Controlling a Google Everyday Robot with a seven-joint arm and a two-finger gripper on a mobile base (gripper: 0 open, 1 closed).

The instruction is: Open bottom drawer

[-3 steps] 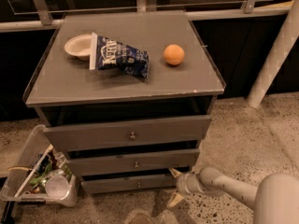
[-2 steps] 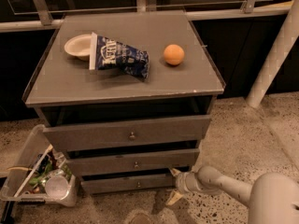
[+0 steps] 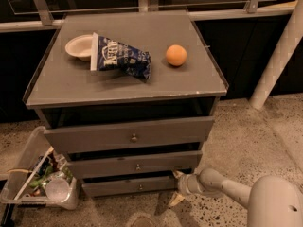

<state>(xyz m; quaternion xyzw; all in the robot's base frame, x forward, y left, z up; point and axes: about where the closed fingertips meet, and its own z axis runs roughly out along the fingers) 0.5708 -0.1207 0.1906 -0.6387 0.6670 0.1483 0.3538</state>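
Note:
The bottom drawer (image 3: 123, 187) is the lowest and slimmest of three grey fronts, with a tiny round knob (image 3: 140, 187) at its centre. It stands slightly out from the cabinet, with a dark gap above it. My gripper (image 3: 174, 187) is low near the floor, at the right end of the bottom drawer front. It is open, with one finger (image 3: 178, 175) up by the drawer's top corner and the other (image 3: 173, 200) down by the floor. It holds nothing. My arm (image 3: 227, 188) reaches in from the lower right.
The middle drawer (image 3: 109, 165) and top drawer (image 3: 94, 137) sit above, each a little out. On the cabinet top (image 3: 189, 82) lie a white bowl (image 3: 78, 46), a blue chip bag (image 3: 120, 58) and an orange (image 3: 176, 55). A clear bin of trash (image 3: 45, 183) stands at the left. A white pole (image 3: 279, 56) rises at the right.
My gripper has edged slightly left toward the end of the bottom drawer. The drawers have not visibly moved.

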